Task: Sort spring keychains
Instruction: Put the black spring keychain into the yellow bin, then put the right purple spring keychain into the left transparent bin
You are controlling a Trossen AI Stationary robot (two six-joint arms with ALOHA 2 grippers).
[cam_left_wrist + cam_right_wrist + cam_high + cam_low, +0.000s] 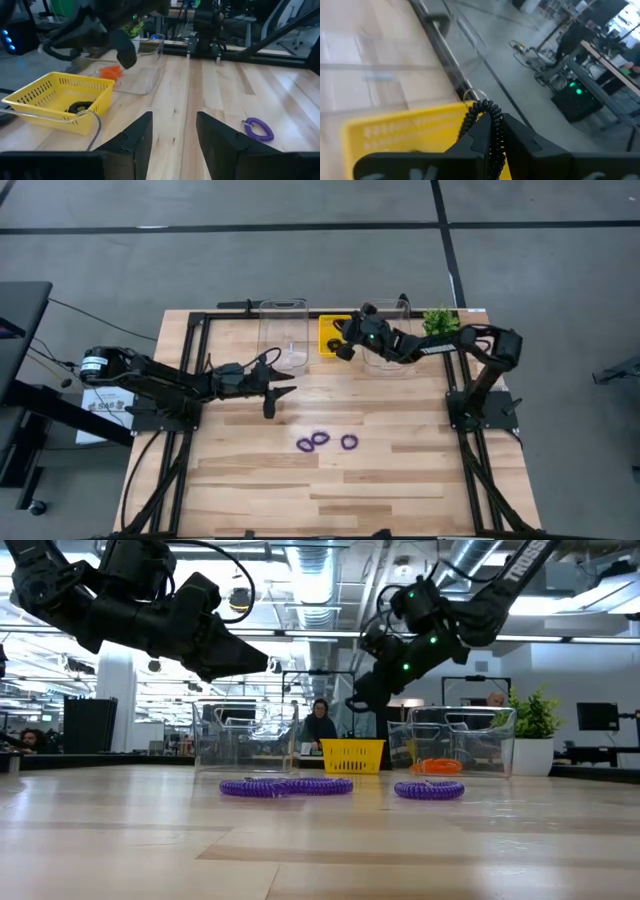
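Observation:
Three purple spring keychains (320, 439) lie flat on the table's middle; the low view shows them too (320, 785). My right gripper (345, 345) hangs over the yellow tray (328, 332) at the far edge, shut on a black spring keychain (487, 130). Another black keychain (77, 106) lies in the tray. An orange keychain (437, 766) lies in the right clear bin (455, 740). My left gripper (275, 392) stands open above the table, left of the purple ones, with nothing between its fingers (135, 137). My right gripper pinches the black keychain's coil between its two fingers, and the loop's top (485, 107) sticks out past the fingertips. The fingers come slanting down from the table's right side. The keychain is lifted clear, above the yellow tray (405, 132).
A second clear bin (283, 332) stands left of the tray. A green plant (438, 320) stands at the far right corner. A black frame borders the tabletop. Bare wood lies near the front edge. A person sits in the room beyond the table.

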